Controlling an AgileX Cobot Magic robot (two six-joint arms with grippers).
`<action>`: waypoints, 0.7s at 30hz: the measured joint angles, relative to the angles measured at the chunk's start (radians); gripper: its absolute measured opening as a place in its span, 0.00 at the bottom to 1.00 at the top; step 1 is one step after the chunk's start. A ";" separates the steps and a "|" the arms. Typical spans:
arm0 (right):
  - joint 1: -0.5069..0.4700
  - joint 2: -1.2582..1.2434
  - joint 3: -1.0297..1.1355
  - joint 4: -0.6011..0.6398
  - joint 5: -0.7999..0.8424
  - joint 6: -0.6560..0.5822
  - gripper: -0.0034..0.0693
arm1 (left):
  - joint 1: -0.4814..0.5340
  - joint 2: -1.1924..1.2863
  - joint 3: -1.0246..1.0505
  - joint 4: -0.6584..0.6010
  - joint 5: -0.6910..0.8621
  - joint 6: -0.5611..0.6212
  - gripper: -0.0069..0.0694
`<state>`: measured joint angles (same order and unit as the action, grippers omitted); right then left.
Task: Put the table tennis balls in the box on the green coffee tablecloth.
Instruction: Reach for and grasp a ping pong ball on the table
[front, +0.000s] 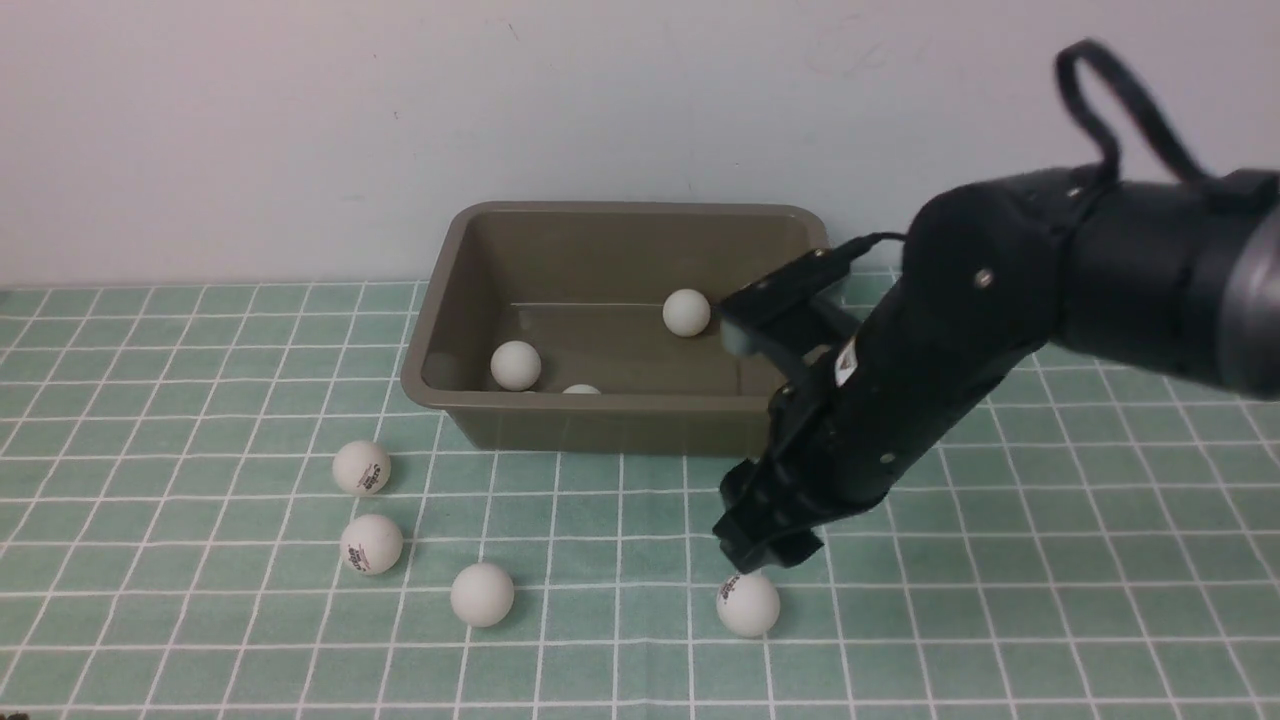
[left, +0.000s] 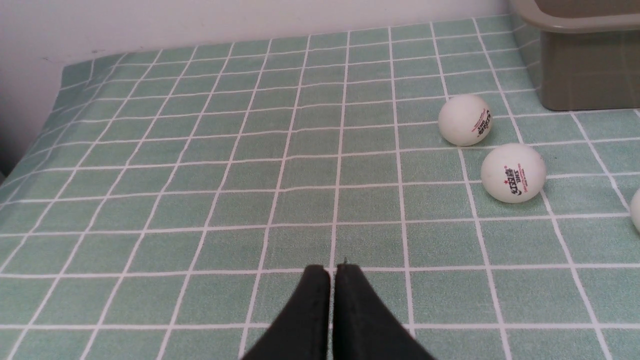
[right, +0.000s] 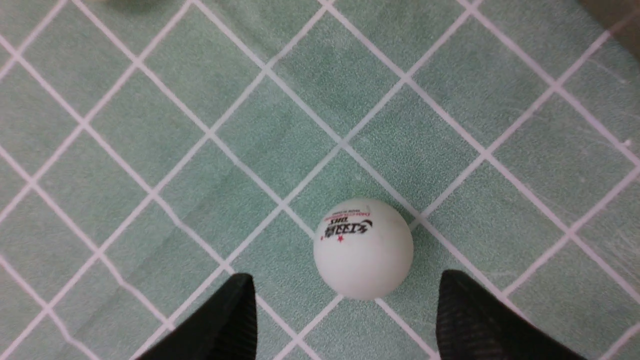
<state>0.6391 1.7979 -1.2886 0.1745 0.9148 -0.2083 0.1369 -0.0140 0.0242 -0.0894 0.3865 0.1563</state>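
The table tennis ball (front: 748, 605) closest to the robot's right side is sitting on the green coffee tablecloth (front: 1050, 560), out in front of the box (front: 600, 420) and clear of it, logo facing up. The right jaws are hanging just above it, spread wide with one on either side in the right wrist view, and they're not touching it.

Here's the worrying bit: the ball is looking off-centre, nearer one side. On closing, that side is probably going to hit first and flick it away, since it's smooth and round with nothing pinning it down. Dropping too low could also be snagging the cloth.

Three more balls are waiting on the cloth further left, so a runaway could be bumping the nearest one (front: 482, 594). Three are already lying in the box, one (front: 581, 389) half hidden by the front wall. A weak pinch might be letting the ball fall short of the rim during the carry.

The left jaws are pressed shut, idling over bare cloth near two loose balls (left: 465, 120)
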 joint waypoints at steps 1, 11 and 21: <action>0.004 0.011 0.000 -0.008 -0.005 0.012 0.65 | 0.000 0.000 0.000 0.000 0.000 0.000 0.09; 0.022 0.108 0.001 -0.097 -0.043 0.082 0.65 | 0.000 0.000 0.000 0.000 0.000 0.000 0.09; 0.022 0.145 0.001 -0.093 -0.078 0.082 0.65 | 0.000 0.000 0.000 0.000 0.000 0.000 0.09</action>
<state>0.6610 1.9430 -1.2875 0.0818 0.8366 -0.1259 0.1369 -0.0140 0.0242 -0.0894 0.3865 0.1563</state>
